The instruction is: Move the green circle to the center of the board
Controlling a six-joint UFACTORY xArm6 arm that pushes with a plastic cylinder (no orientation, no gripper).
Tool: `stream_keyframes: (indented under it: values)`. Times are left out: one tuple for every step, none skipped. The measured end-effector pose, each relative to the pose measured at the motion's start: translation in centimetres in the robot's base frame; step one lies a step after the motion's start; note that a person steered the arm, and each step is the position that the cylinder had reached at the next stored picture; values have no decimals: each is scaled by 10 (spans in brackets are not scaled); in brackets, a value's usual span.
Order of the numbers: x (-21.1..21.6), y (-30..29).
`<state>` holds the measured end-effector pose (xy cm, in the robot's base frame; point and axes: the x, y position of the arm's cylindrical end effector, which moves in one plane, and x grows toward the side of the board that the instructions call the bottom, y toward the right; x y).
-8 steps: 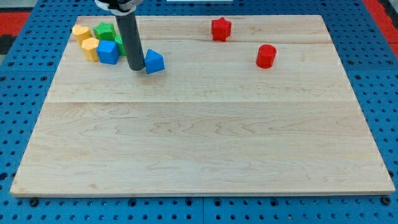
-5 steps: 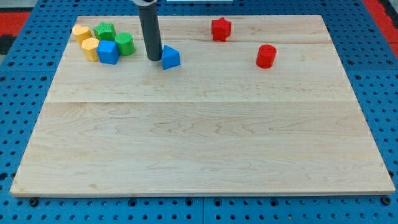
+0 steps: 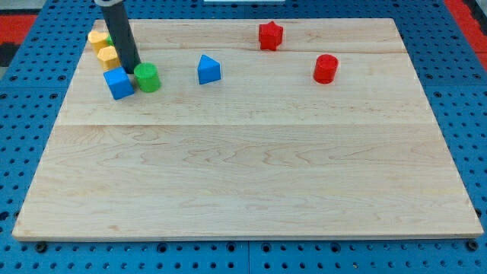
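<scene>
The green circle (image 3: pixel 147 78) lies on the wooden board (image 3: pixel 243 175) near the view's upper left. My tip (image 3: pixel 131 71) rests just to its upper left, touching or nearly touching it. The blue cube (image 3: pixel 119 83) sits right beside the circle on its left, just below my tip. The rod rises from the tip to the view's top edge.
Two yellow blocks (image 3: pixel 97 38) (image 3: pixel 109 58) sit left of the rod, which covers the spot where a green star stood. A blue pointed block (image 3: pixel 208 69) lies right of the circle. A red star (image 3: pixel 270 35) and a red cylinder (image 3: pixel 325 68) are at upper right.
My tip moved left from beside the blue pointed block into the cluster. The green circle and the blue cube have shifted down the view. The green star is now mostly hidden.
</scene>
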<state>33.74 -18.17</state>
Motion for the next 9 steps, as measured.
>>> stream_keyframes:
  values:
    - [10, 36]
    - [5, 37]
    - [36, 64]
    - [66, 65]
    - [63, 57]
    - [92, 51]
    - [95, 22]
    - [94, 54]
    - [86, 18]
